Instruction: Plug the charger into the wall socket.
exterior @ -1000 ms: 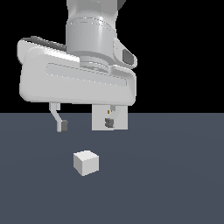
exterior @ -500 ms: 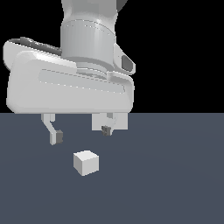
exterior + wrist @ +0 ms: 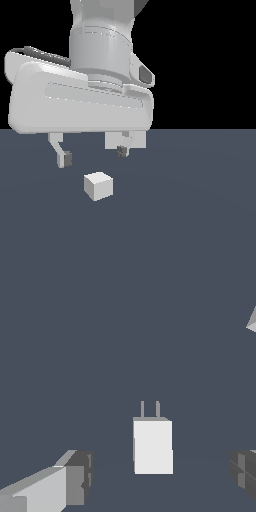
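Alignment is what I am watching: the small plain white cube of a charger (image 3: 98, 185) sits on the flat dark grey-blue worktop (image 3: 200, 210), below my tool (image 3: 93, 154) and nearer the camera in the exterior view, roughly between the lines of the two fingers. The tool's fingers stand well apart with nothing between them, hanging clear above the surface.

From the wrist view the charger (image 3: 153, 445) lies between the two dark finger pads (image 3: 77, 477), roughly midway, so I judge the tool is close to centred over it. Its two thin prongs (image 3: 150, 408) stick out flat along the worktop, away from the body, and the body's long side runs the same way as the prongs. That axis lies across the line joining the pads, which I read as favourable: closing should take the charger by its two side faces and leave the prongs free.

The flat upright white square wall socket shows partly behind the far finger in the exterior view (image 3: 138, 140), just beyond the tool; I cannot see its slots. A pale corner (image 3: 252, 322) at the edge of the wrist view may be it too.

The worktop is bare and even, the backdrop black.
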Robot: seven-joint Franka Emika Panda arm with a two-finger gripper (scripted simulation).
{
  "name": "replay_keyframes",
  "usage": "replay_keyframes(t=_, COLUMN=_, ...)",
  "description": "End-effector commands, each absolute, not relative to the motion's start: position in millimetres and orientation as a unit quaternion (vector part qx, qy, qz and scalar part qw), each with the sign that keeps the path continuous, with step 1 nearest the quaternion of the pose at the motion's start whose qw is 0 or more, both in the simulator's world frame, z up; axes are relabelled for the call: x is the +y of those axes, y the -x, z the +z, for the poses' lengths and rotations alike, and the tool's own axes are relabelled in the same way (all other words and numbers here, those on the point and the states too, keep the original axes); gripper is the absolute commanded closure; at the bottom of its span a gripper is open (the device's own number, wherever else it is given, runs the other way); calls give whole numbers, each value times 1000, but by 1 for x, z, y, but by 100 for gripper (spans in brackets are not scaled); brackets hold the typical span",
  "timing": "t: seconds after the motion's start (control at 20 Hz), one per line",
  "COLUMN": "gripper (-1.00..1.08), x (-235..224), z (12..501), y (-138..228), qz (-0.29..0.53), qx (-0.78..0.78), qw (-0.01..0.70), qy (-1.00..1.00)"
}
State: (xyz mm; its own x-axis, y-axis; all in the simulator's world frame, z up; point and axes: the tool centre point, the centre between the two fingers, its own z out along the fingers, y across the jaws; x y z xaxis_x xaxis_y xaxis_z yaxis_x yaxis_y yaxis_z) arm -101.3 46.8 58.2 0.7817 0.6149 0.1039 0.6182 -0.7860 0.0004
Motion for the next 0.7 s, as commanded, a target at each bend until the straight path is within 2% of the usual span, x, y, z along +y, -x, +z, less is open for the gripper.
replay_keyframes(t=0.0, gripper=-92, x=47, z=52, y=102, qz=-49, qx=-327, qw=17, qy=944)
replay_keyframes(t=0.65, gripper=-92, x=47, z=12, y=102, qz=-49, qx=-326, qw=17, qy=944)
